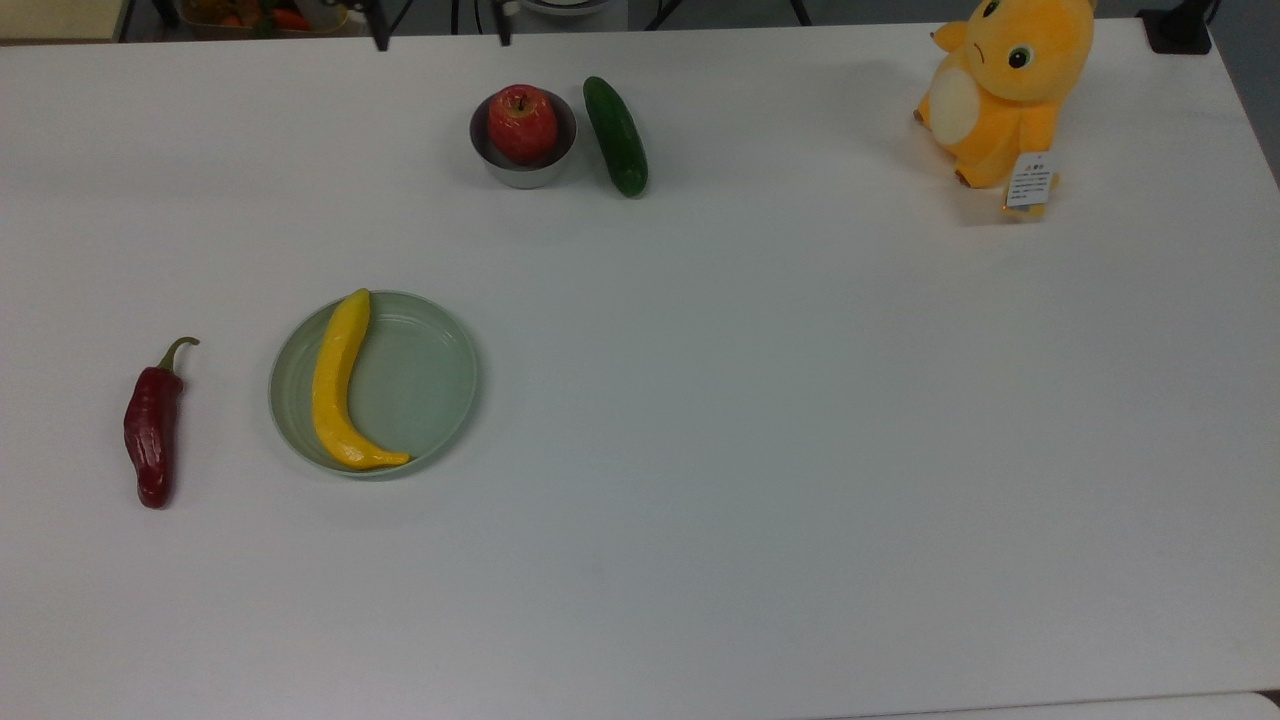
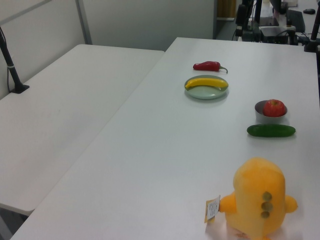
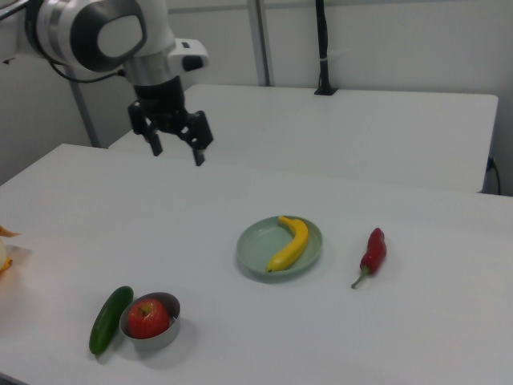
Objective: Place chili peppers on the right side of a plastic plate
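Chili peppers (image 1: 152,432) wrinkled, elongated, plastic plate (image 1: 430,385) round, shallow, raised-rimmed

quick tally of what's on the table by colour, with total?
Red: 2, chili pepper, apple
Yellow: 1, banana
Orange-yellow: 1, plush toy
Dark green: 1, cucumber
Pale green: 1, plastic plate
Grey: 1, bowl
Total: 7
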Controlling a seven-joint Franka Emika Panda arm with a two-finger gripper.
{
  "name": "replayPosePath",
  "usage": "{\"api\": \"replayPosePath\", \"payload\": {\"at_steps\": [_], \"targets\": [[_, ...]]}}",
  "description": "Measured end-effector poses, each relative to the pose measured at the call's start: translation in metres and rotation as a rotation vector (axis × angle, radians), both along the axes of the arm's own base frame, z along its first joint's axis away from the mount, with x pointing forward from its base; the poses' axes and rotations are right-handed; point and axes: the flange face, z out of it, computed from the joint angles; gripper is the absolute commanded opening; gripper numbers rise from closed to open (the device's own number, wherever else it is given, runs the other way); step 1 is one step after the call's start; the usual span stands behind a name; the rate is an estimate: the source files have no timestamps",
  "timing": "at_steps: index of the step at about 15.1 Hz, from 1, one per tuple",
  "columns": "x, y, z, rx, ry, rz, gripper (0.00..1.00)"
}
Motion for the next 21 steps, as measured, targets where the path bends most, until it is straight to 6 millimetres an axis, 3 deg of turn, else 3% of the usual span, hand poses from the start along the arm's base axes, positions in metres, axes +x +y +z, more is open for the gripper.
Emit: {"api": "replayPosePath", "payload": {"at_steps": [5, 10, 14, 21], "targets": [[0.025, -0.075, 0.003, -0.043, -0.099, 0.012, 1.0], [0.055, -0.134, -0.023, -0.109, -0.219, 0.001, 1.0], [0.08, -0.175, -0.068, -0.157, -0.288, -0.038, 1.0], [0.118, -0.213, -0.175, -0.215, -0.345, -0.078, 1.0]]}}
